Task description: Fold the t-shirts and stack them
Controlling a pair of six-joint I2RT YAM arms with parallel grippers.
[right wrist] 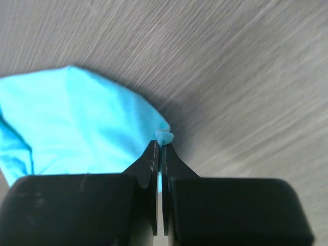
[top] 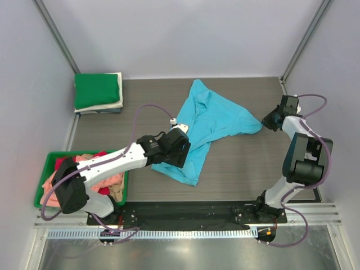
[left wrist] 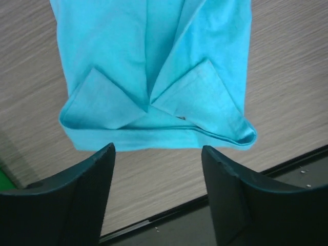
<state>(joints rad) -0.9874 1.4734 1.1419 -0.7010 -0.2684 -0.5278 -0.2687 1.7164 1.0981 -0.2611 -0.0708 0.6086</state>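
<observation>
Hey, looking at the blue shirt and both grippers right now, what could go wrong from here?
1. The right gripper pinches only a tiny tip of the shirt; a pull might slip it free.
2. The left gripper is open, short of the hem, so a pull by the right alone would likely drag and bunch the shirt.
3. The hem's corners are turned in as flaps; a grab there may catch uneven layers.

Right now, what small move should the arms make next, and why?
Probably the left gripper should ease forward and close on the hem of the sky-blue t-shirt: its jaws stand open just short of that edge, while the right gripper is shut on another corner.
</observation>
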